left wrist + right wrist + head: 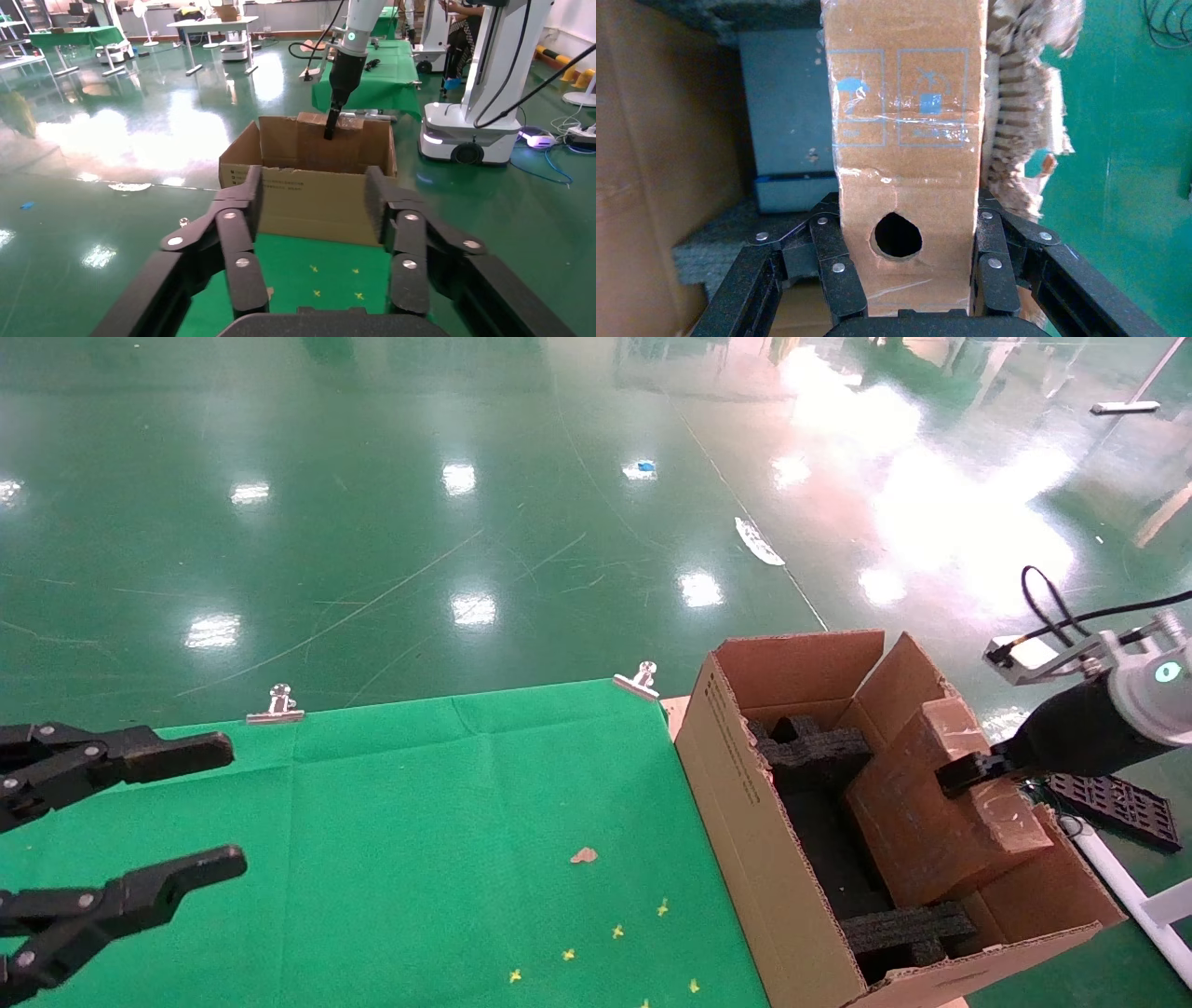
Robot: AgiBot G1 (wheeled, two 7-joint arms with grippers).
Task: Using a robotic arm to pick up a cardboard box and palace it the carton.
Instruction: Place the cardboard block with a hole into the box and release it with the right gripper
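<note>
1. The right pincer (pixel 964 773) comes into the head view from 3 o'clock and is clenched on the cardboard box (pixel 941 803), one finger on each broad face.
2. In the right wrist view the pincer (pixel 905 281) holds the narrow edge of the box (pixel 905 140). This edge has a round hole (pixel 898 235), blue printed symbols and clear tape across it.
3. The box is tilted and sits partly inside the carton (pixel 745 822), against the wall of the carton on the 3 o'clock side. Its upper part is above the rim.
4. The carton stands at 4 o'clock in the head view, touching the edge of the counter (pixel 419 840), which carries a green cloth. Its flaps are open and one side has small black print.
5. Inside the carton there are black foam pieces (pixel 810 747) at the far end and at the near end (pixel 908 933).
6. The left pincer (pixel 177 808) is released, with its fingers partly apart. It hangs over the cloth at 9 o'clock, well apart from the carton, and holds nothing.
7. Two metal clips (pixel 276 706) fix the far edge of the cloth, and small yellow marks (pixel 616 931) are on the cloth near 6 o'clock.
8. In the left wrist view the white arm (pixel 355 42) reaches down into the carton (pixel 309 200) from above.
</note>
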